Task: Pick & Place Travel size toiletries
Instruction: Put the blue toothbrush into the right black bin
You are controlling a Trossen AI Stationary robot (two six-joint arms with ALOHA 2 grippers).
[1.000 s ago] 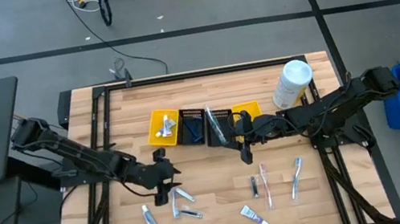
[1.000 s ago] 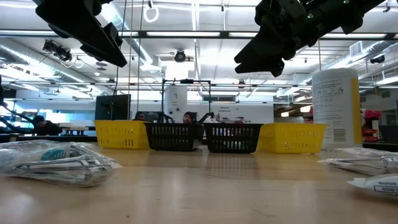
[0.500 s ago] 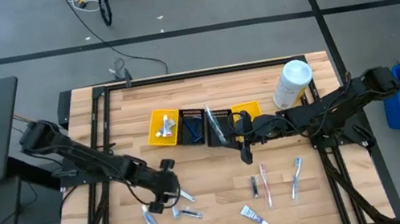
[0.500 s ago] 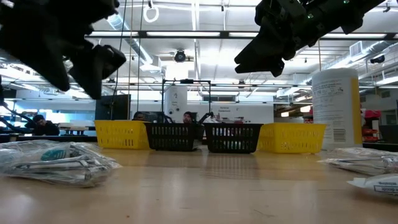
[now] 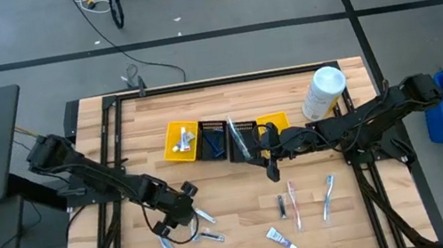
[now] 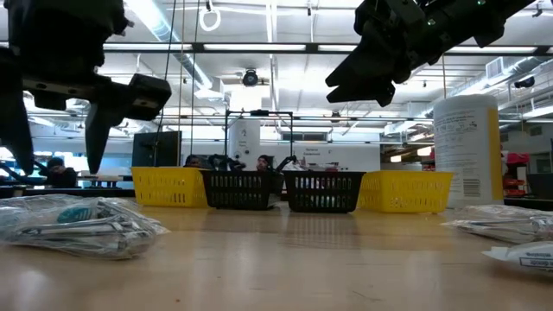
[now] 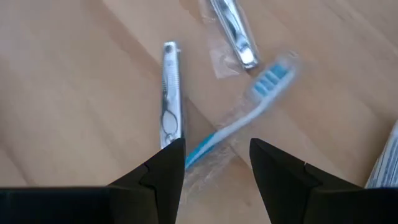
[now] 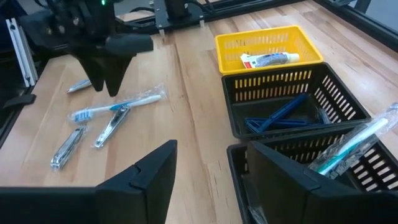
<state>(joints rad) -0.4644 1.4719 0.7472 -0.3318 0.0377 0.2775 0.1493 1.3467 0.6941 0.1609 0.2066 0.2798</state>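
Two fingers of the left gripper [image 7: 214, 165] part open above blue toothbrush [image 7: 249, 109]: pick approach. Next: descend, straddle handle, close. Right gripper [image 8: 208, 180] open, empty, waiting by baskets.

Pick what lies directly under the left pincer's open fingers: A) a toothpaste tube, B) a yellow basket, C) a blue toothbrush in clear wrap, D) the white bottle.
C: the left wrist view shows the blue toothbrush running between the open left pincer, nail clippers beside it.

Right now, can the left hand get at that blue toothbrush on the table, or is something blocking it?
Probably yes. The left hand hangs open right above the blue toothbrush, its fingers either side of the handle. Two nail clippers lie close by, but neither covers it.
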